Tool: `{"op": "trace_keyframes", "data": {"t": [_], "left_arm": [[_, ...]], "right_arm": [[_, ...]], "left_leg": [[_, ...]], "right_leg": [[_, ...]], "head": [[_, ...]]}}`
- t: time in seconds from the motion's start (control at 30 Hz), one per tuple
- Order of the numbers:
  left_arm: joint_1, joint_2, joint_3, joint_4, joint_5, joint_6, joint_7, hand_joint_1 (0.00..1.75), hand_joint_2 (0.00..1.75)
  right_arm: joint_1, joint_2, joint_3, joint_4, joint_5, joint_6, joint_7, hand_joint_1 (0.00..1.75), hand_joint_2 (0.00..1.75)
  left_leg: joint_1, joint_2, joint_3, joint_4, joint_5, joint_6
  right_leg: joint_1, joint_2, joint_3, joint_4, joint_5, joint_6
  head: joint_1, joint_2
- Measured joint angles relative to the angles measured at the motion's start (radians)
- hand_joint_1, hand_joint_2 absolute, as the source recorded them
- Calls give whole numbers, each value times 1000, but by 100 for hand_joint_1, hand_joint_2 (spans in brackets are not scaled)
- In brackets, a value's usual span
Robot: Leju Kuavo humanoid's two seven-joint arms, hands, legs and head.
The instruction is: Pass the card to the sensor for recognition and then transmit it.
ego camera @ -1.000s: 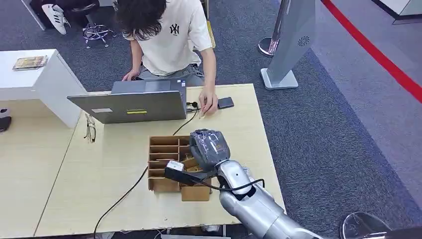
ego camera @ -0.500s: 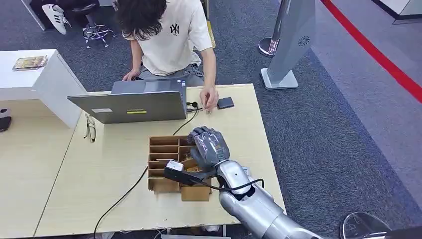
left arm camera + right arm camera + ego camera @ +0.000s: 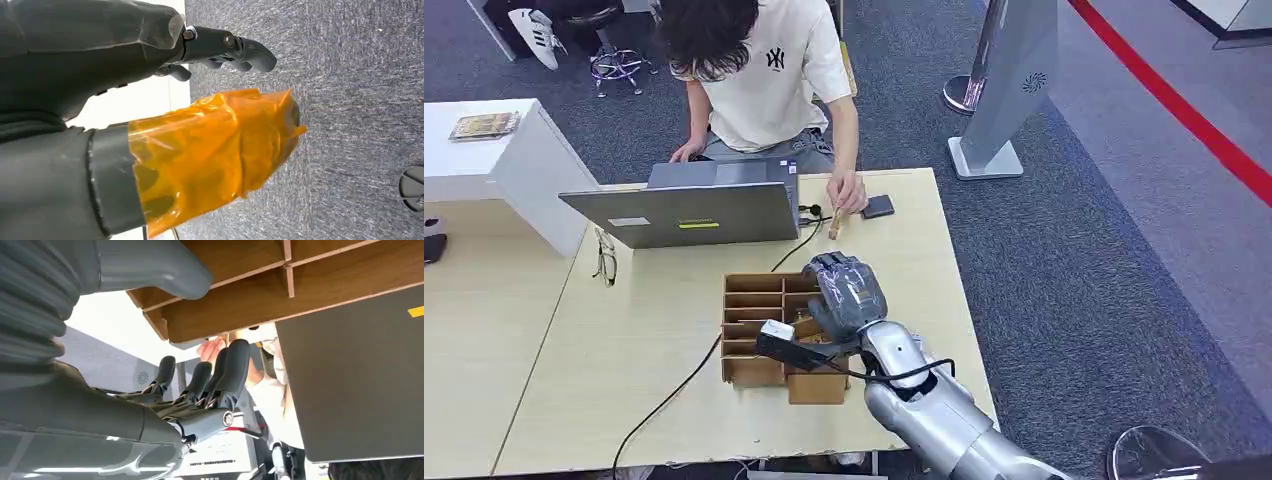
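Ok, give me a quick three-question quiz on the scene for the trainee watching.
1. True or false: the right hand holds a card.
2. In the head view, the right hand is over: A) a plate, B) the wooden divided box, C) a keyboard?
3. Fill in: the glasses lie on the table beside the ____.
Key: 1 false, its fingers are apart and hold nothing; 2 B; 3 laptop.

Grey carpet [image 3: 1064,280], pale wooden table [image 3: 654,350], white cabinet [image 3: 514,160]
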Motion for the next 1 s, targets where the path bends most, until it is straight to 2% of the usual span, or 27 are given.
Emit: {"op": "trace_keyframes", "data": {"t": [0.57,1.0], "left_arm": [[0,0,0,0,-1,0,0,0,0],[0,-2,0,0,2,0,-2,0,0]], "right_arm": [[-2,0,-6,0,0,0,-1,84,175],[3,1,-6,-45,-36,0,-32,86,175]], "left_leg": [[0,0,0,0,0,0],[0,0,0,0,0,0]], "right_leg": [[0,0,0,0,0,0],[0,0,0,0,0,0]], "head": [[0,0],[0,0]]}}
